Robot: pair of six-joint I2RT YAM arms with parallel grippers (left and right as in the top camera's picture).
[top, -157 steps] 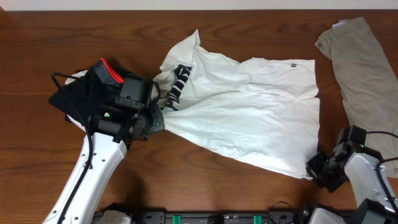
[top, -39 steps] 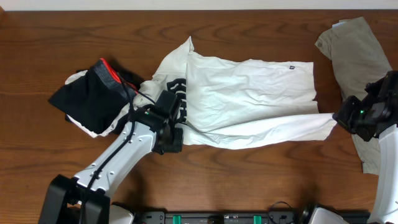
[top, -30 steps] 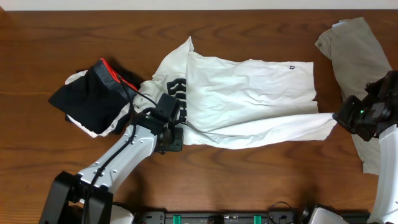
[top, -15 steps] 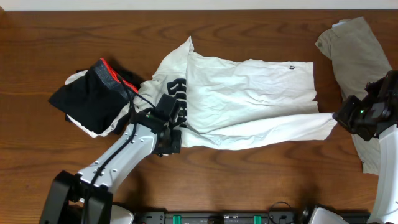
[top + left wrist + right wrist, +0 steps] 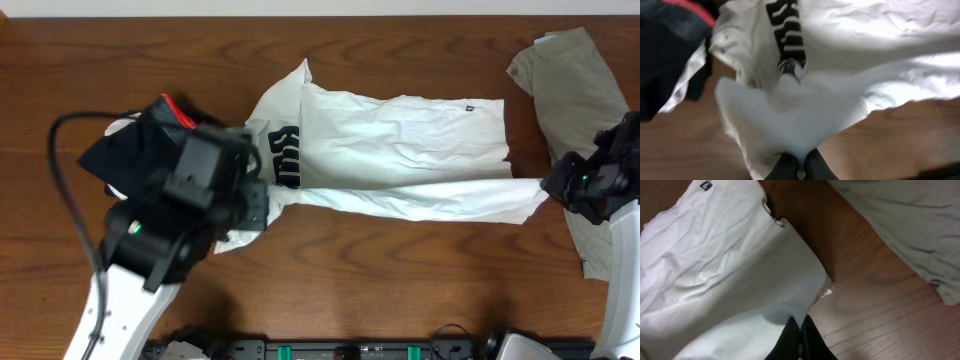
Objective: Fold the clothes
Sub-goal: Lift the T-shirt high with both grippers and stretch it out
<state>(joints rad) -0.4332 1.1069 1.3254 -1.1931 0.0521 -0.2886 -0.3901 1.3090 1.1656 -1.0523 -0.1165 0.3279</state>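
Note:
The white T-shirt [image 5: 400, 150] with dark lettering [image 5: 282, 157] lies stretched across the middle of the table. My left gripper [image 5: 258, 203] is raised above the table and shut on the shirt's near left edge, so the cloth [image 5: 805, 110] hangs in a bunch from the pinched fingers [image 5: 799, 160]. My right gripper [image 5: 548, 187] is shut on the shirt's near right corner [image 5: 790, 305], which rises up to the closed tips [image 5: 800, 326]. Between the two grips the front edge runs as a taut band.
A black garment [image 5: 130, 150] with a red-edged waistband [image 5: 178, 110] lies at the left, partly under my left arm. A khaki-grey garment [image 5: 575, 90] lies at the far right, just behind my right gripper. Bare wood runs along the front edge [image 5: 400, 280].
My left gripper closed on the shirt's near left edge and lifted it up, pulling the front edge taut. The right gripper also rose and shifted.

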